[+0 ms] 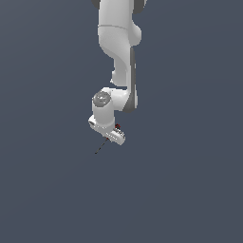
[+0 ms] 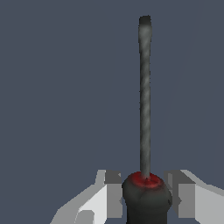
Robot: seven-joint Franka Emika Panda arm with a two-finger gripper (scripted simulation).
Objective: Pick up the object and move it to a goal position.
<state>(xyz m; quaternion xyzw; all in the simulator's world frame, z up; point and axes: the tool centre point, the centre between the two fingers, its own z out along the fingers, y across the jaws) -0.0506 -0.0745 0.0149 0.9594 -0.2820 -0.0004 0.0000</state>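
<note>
White claw (image 1: 107,131) hangs mid-frame in my exterior view, its fingers (image 2: 109,197) pressed on either side of the screwdriver (image 2: 145,109) at its red-and-black handle. I see the thin dark shaft poke out toward the exterior view's lower left.

The white arm (image 1: 118,52) hangs down from the top of the exterior view, bending at the wrist (image 1: 105,102). The hand (image 1: 108,134) points downward, tilted, its two fingers (image 2: 111,192) pressed against the handle of the screwdriver (image 2: 145,109) between them.
</note>
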